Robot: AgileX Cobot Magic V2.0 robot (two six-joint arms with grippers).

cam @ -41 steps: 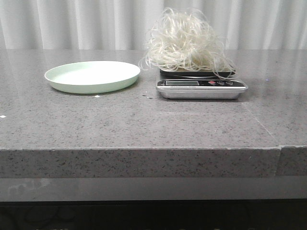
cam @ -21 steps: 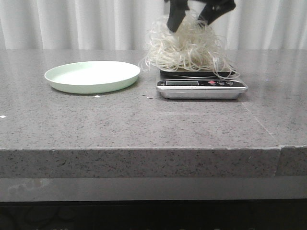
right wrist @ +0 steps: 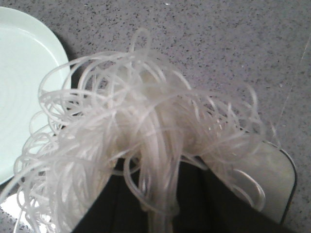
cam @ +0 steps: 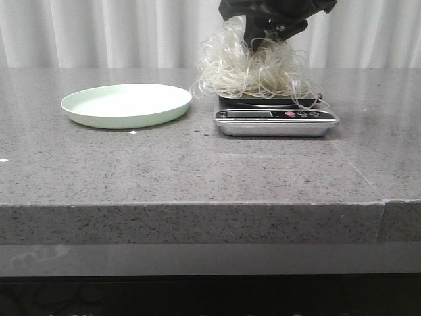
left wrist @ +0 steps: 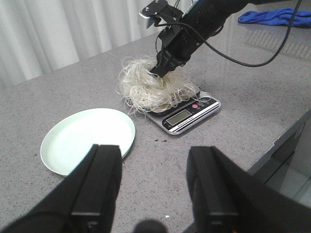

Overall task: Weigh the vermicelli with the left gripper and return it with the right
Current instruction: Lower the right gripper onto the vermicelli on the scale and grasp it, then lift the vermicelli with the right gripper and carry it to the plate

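The vermicelli (cam: 253,72) is a fluffy white mound sitting on a small silver scale (cam: 276,122). My right gripper (cam: 263,41) reaches down into the top of the mound and is shut on a bundle of strands. In the right wrist view the strands (right wrist: 146,121) run pinched between the two black fingers of that gripper (right wrist: 163,177). The left wrist view shows the vermicelli (left wrist: 155,90) and the right gripper (left wrist: 160,70) from a distance. My left gripper (left wrist: 156,151) hangs open over bare table, well short of the scale (left wrist: 187,115), with nothing in it.
A pale green round plate (cam: 125,105) lies left of the scale with nothing on it, also seen as the plate (left wrist: 82,138) and the plate (right wrist: 19,87) in the wrist views. A blue cloth (left wrist: 274,17) lies far off. The table edge (left wrist: 286,133) is close.
The right gripper came down from above with jaws apart, sank into the top of the vermicelli and shut on it. The mound is squeezed narrower at the top.
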